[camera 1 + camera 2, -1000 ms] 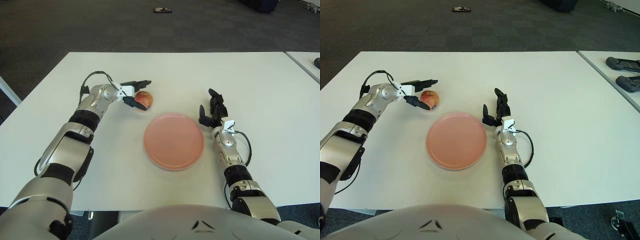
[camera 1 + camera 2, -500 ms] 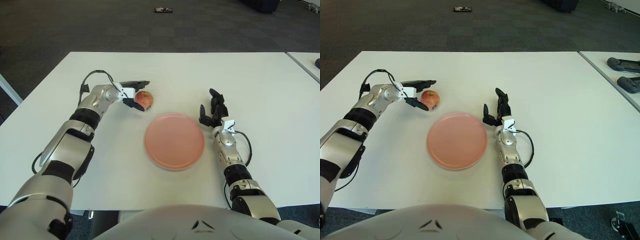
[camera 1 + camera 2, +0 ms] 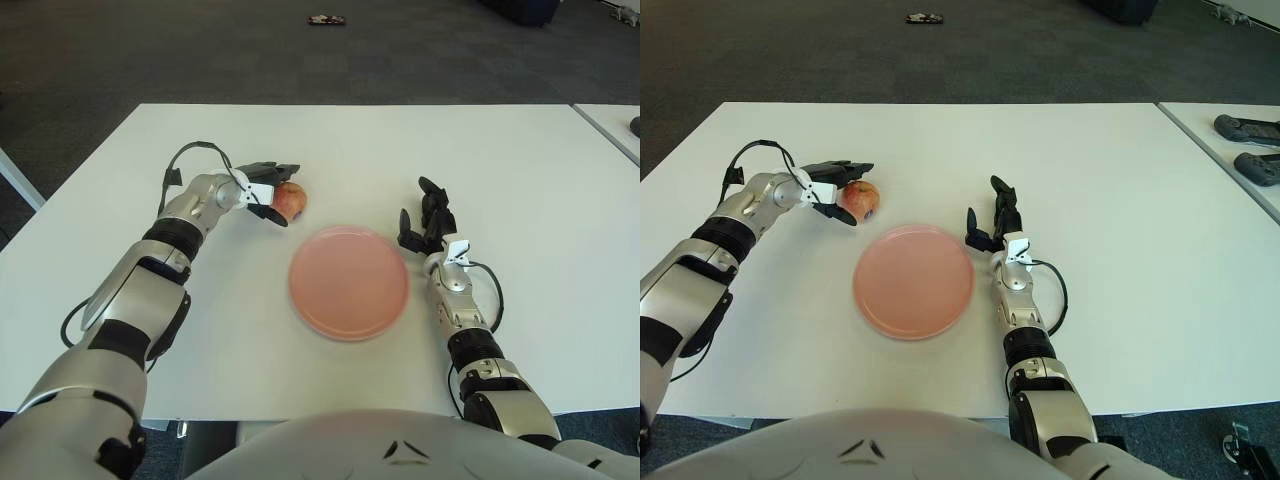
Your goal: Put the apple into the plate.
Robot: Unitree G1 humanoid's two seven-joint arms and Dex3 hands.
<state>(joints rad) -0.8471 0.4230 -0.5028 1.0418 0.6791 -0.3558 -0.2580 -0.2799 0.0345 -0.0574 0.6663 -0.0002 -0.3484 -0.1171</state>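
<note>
The apple (image 3: 290,199) is found resting on the table (image 3: 520,150), up and to the left of the plate (image 3: 348,282) and clearly apart from its rim. The left hand (image 3: 268,190) is placed against the apple's left side, one finger reaching over the top and another lying low along the near side; the fingers are open around the fruit, and it is not yet held. The principal risk is judged to be roll-away: the apple is round and free on a smooth surface, so if the fingers are closed unevenly it is likely to be pushed to the right or away from the robot instead of being gripped. A second risk is a slip during the lift, since only the left half of the fruit appears to be covered. A third is a strike on the plate's rim if the carry is made too low, by which the plate could be shifted. The apple is noted as red with a paler yellow patch, of rounded form and apparently sound. The plate is pink, round, shallow and empty. The right hand (image 3: 424,224) is parked on the table just right of the plate, fingers loosely spread and holding nothing.
</note>
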